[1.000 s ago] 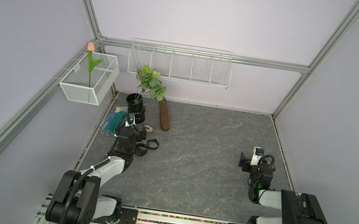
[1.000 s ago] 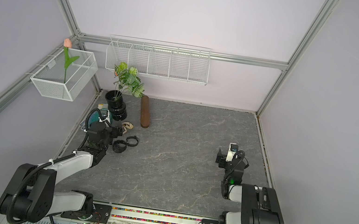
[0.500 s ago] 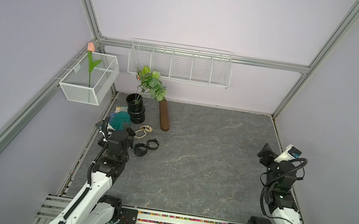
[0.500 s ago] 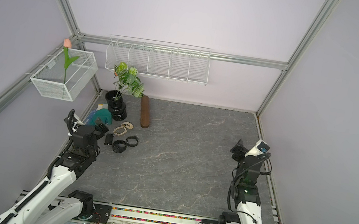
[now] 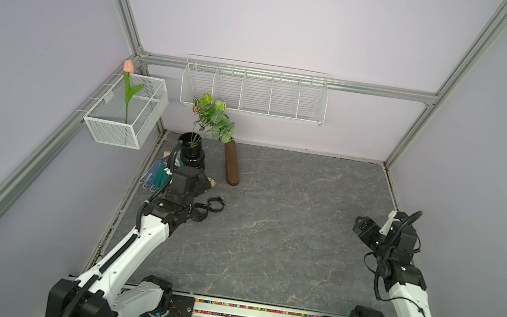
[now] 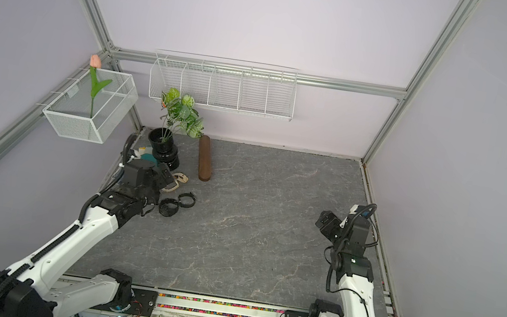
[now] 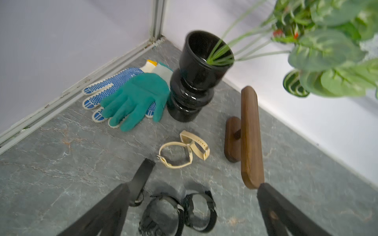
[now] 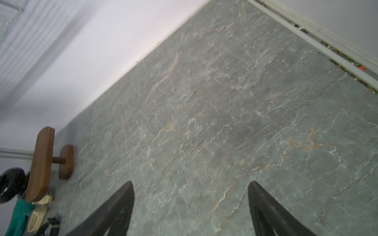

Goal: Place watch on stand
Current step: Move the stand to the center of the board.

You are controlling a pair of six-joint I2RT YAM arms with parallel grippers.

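The stand (image 5: 231,164) (image 6: 204,158) is a long brown wooden bar on a small oval foot, standing near the back left with nothing on it (image 7: 250,137) (image 8: 41,163). Two beige watches (image 7: 184,152) and two black watches (image 7: 199,212) lie buckled on the grey floor in front of it; the black ones show in both top views (image 5: 215,204) (image 6: 186,199). My left gripper (image 7: 205,175) (image 5: 203,184) hovers open above the watches, holding nothing. My right gripper (image 8: 190,183) (image 5: 361,225) stands open and empty over bare floor at the right.
A black ribbed vase (image 5: 191,153) with a leafy plant stands left of the stand. Next to it lie a green glove (image 7: 135,100) and a blue-dotted glove (image 7: 110,83). White wire baskets (image 5: 254,92) (image 5: 125,111) hang on the back and left walls.
Both arms have risen out of a low folded pose. The left gripper drew back, then reached forward over the watches. The right gripper swung out toward the right wall. Both stayed open.
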